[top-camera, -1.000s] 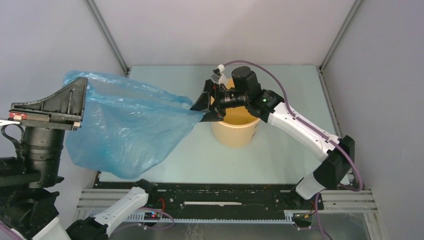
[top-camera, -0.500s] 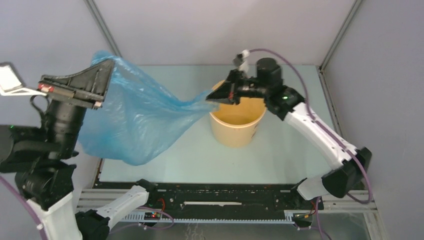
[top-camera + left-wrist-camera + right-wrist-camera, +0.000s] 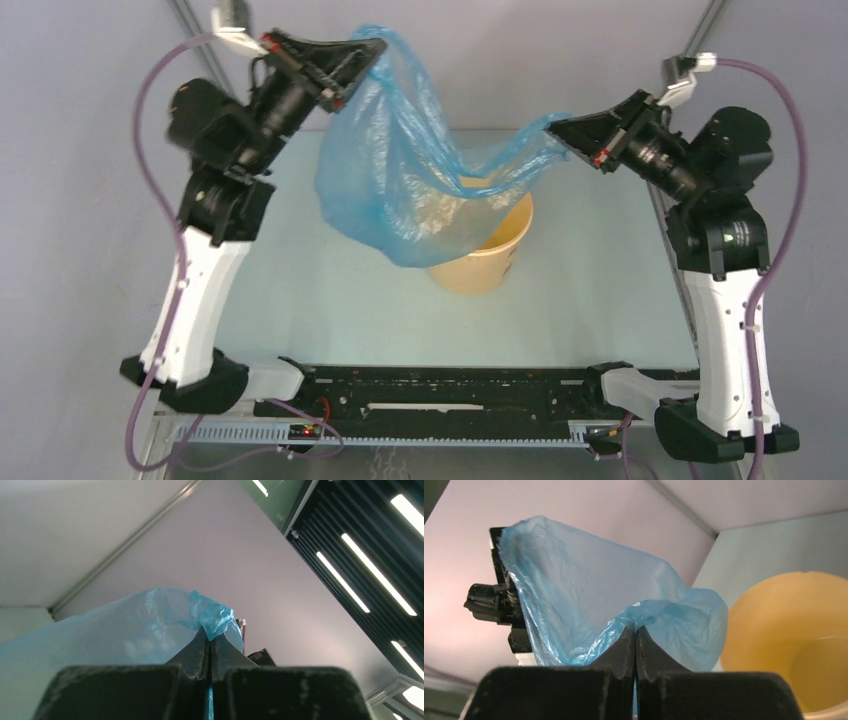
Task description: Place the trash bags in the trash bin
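The step in hand is judged to be the transfer of the trash bag (image 3: 400, 190) to a position over the trash bin (image 3: 490, 268), ahead of its lowering into the opening. The bag is held aloft between the two arms, clear of the worktop (image 3: 300, 300). One bunched corner is clamped in the left jaws, raised high at the rear left; both wrist views show each pair of jaws pressed together with blue film pinched at the tips. A second corner, drawn out into a twisted strand, is clamped in the right jaws at the rear right. The loose belly of the film sags between the two grips and, in the top view, overlaps the left part of the bin's rim. It cannot be told from that view whether the lowest fold is already inside the bin or only hangs above and beside it; in the right wrist view the visible interior of the bin shows no film. The bin stands upright near the middle of the worktop. For the next move, the slack is to be centred over the opening, and both grips are to be brought closer together and lowered, so that the film gathers inside the rim. Release is advised only once the bulk is below the rim, as the bag is larger than the bin and is likely to spill over the side.
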### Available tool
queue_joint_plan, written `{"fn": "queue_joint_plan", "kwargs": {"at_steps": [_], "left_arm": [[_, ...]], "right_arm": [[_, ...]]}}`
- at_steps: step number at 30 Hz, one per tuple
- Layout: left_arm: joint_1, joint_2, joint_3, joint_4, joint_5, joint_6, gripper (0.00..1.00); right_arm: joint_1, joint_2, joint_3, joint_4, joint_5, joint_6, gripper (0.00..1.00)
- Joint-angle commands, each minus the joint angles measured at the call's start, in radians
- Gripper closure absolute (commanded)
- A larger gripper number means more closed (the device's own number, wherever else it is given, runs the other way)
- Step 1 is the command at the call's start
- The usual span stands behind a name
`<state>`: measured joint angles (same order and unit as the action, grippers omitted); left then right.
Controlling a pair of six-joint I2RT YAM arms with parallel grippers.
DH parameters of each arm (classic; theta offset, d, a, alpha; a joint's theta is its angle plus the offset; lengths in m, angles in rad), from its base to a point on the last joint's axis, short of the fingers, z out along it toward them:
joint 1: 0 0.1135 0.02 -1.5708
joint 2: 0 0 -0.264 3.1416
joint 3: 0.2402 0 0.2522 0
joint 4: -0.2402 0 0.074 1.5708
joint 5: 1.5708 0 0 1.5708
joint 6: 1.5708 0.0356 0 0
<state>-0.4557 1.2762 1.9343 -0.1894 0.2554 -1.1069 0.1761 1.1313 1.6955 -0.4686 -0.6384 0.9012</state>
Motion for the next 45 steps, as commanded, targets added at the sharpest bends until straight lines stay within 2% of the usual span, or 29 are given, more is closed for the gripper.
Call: {"fn": "queue_joint_plan", "kwargs": {"at_steps": [1, 7, 11, 14, 20, 22, 26, 35, 42, 45], "left_arm": [[-0.063, 0.084, 0.08, 0.076, 0.072, -0.098, 1.0], [-0.09, 0.188, 0.1, 0.07, 0.119, -0.129, 1.0], [-0.087, 0.198, 0.094, 0.02, 0.096, -0.031, 1.0], [-0.073, 0.214, 0.085, 0.004, 0.11, -0.027, 1.0], [-0.062, 0.183, -0.041, -0.005, 0.084, -0.022, 1.0], [-0.06, 0.201, -0.055, 0.004, 0.097, -0.032, 1.0], [-0.071, 0.264, 0.002, 0.006, 0.121, -0.038, 1.0], [-0.095, 0.316, 0.06, -0.032, 0.112, -0.002, 1.0], [-0.112, 0.366, 0.119, -0.041, 0.125, -0.03, 1.0], [-0.106, 0.345, 0.1, -0.066, 0.115, -0.006, 1.0]], "right_arm": [[-0.094, -0.025, 0.035, -0.09, -0.031, -0.076, 1.0], [-0.156, -0.015, 0.025, -0.152, -0.049, -0.146, 1.0], [-0.168, -0.003, 0.009, -0.176, -0.049, -0.172, 1.0], [-0.168, 0.014, 0.019, -0.174, -0.055, -0.176, 1.0], [-0.168, 0.044, 0.074, -0.233, -0.033, -0.232, 1.0], [-0.214, 0.045, 0.121, -0.264, -0.011, -0.262, 1.0], [-0.245, 0.063, 0.18, -0.289, -0.012, -0.279, 1.0], [-0.238, 0.068, 0.121, -0.237, -0.034, -0.242, 1.0], [-0.252, 0.096, 0.294, -0.325, 0.034, -0.329, 1.0], [-0.225, 0.102, 0.226, -0.288, 0.012, -0.307, 1.0]]}}
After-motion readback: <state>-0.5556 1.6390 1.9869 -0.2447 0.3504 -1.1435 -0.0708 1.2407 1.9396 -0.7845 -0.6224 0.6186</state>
